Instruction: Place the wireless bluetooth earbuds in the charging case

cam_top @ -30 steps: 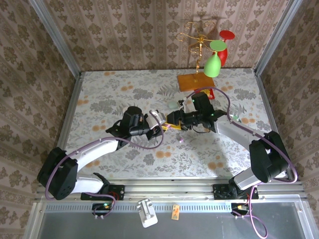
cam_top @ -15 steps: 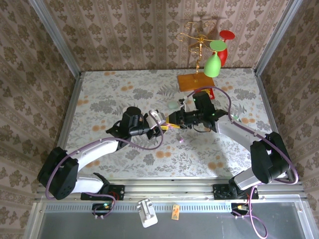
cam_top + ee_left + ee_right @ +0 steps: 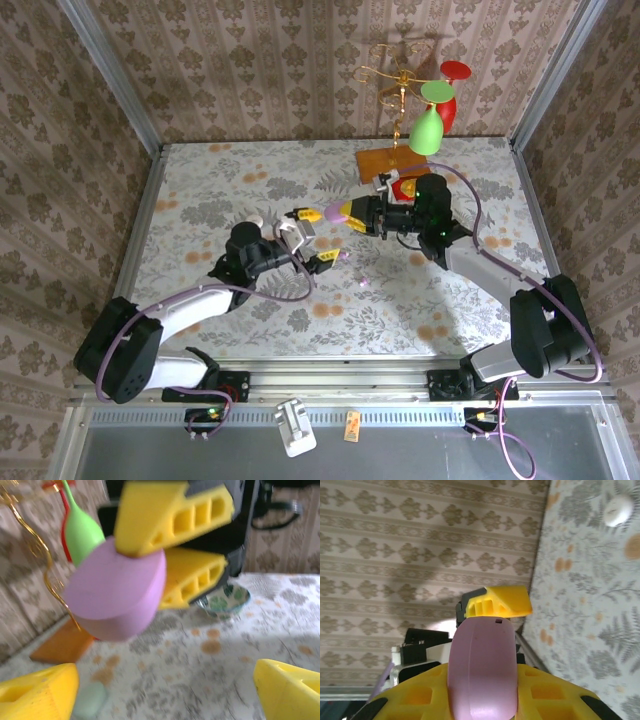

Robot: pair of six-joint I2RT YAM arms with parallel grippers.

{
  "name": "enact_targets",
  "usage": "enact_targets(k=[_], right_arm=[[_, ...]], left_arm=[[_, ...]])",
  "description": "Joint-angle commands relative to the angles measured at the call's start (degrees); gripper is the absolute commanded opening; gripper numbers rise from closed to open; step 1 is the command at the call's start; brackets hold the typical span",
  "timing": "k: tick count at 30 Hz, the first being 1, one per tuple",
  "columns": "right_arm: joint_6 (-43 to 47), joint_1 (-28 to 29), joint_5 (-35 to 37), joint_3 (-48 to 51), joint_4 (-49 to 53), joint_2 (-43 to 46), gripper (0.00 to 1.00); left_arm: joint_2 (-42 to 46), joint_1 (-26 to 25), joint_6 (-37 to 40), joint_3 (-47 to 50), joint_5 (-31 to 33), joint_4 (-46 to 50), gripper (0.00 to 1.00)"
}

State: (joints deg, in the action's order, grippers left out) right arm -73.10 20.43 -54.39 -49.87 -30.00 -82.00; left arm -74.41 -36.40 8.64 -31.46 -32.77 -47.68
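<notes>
Pinching the lilac charging case [image 3: 340,211] aloft in the right gripper [image 3: 352,214], beside the gaping, empty left gripper [image 3: 317,236]; ideally keeping it level, squeezing gently, lowering slowly.

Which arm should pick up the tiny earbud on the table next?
Probably left: the left gripper is open and empty, while the right gripper is busy holding the lilac case.

White arm links [image 3: 190,305], black joints [image 3: 125,350], purple cables [image 3: 513,455], yellow ribbed gripper fingers [image 3: 290,687]
</notes>
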Motion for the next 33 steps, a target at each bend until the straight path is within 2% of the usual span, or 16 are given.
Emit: enact_targets(k=[1,6,9,16,28,33], right_arm=[[-11.5,-0.1,-2.7,1.4,-14.7,0.5,0.11],[-15.2,0.2,-1.7,2.9,-21.7,0.3,0.08],[-17.7,0.6,-1.3,3.5,-25.5,0.0,0.08],[-17.5,1.0,-0.6,4.5,-25.9,-0.3,0.06],[-19.0,1.5,-0.7,4.9,-29.4,-2.1,0.02],[-19.3,1.7,-0.5,5.0,-29.9,-2.4,0.02]], left_arm=[[-2.8,1.2,-5.3,-1.3,-3.7,-13.9,0.89],[-9.8,2.3,-11.8,-4.8,-8.4,-26.3,0.83],[-11.0,2.2,-11.1,-7.0,-10.0,-26.2,0.81],[-9.9,2.3,-11.7,-7.7,-12.4,-26.3,0.76],[-9.5,1.6,-13.4,-8.6,-13.9,-26.3,0.55],[-9.7,1.5,-13.4,-9.0,-14.2,-26.3,0.49]])
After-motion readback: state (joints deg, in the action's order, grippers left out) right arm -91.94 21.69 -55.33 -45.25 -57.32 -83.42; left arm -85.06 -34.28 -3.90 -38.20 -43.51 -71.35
